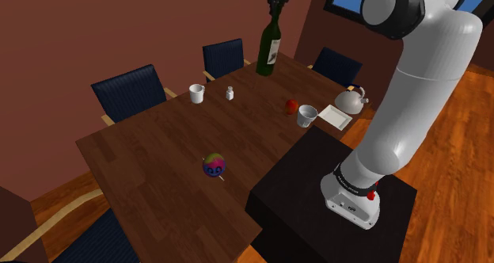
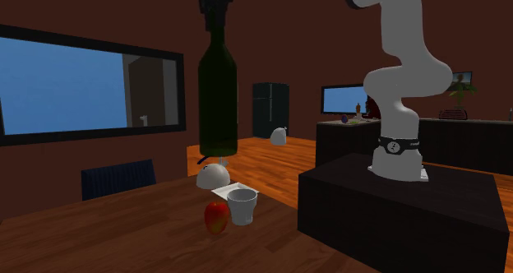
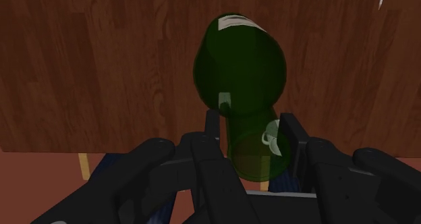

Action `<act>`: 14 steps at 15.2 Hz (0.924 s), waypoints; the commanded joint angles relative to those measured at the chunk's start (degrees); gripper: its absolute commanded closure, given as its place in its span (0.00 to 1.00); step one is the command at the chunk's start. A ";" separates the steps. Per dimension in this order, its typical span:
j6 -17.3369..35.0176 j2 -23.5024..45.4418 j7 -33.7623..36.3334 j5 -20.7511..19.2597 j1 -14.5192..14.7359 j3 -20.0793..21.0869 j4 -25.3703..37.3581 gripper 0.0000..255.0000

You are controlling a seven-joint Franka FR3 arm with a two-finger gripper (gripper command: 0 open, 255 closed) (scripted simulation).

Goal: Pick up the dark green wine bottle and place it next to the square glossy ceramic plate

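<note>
The dark green wine bottle (image 1: 270, 47) hangs upright in the air above the far side of the wooden table (image 1: 158, 154). My gripper (image 1: 279, 1) is shut on its neck from above. In the second exterior view the bottle (image 2: 217, 99) hangs below the gripper (image 2: 216, 4), with its base above the kettle and plate. In the wrist view the black fingers (image 3: 213, 131) clasp the bottle (image 3: 239, 64) at the neck, my gripper (image 3: 253, 135) centred on it. The square white plate (image 1: 335, 116) lies at the table's edge near the stand, and appears as the plate (image 2: 233, 189) behind a cup.
Beside the plate are a white cup (image 1: 306, 116), a red apple (image 1: 291, 106) and a pale kettle (image 1: 351, 101). A white mug (image 1: 196, 93) and a small shaker (image 1: 229, 93) stand farther along, with a multicoloured ball (image 1: 214, 165) mid-table. Dark blue chairs (image 1: 128, 91) line the far side.
</note>
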 commanded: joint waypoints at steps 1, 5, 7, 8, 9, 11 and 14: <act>-1.94 0.61 -0.07 0.19 -0.26 -0.05 2.54 1.00; -5.76 2.02 -0.10 0.64 -0.80 -0.11 7.73 1.00; -5.25 1.56 -1.13 0.66 -1.41 -0.44 6.71 1.00; -3.91 0.83 -2.16 0.60 -1.90 -0.77 4.61 1.00; -2.64 0.21 -3.20 0.57 -2.42 -1.10 2.68 1.00; -0.25 -0.73 -5.32 0.59 -3.52 -1.78 -0.73 1.00; 2.99 -1.49 -8.59 0.83 -5.30 -2.84 -4.90 1.00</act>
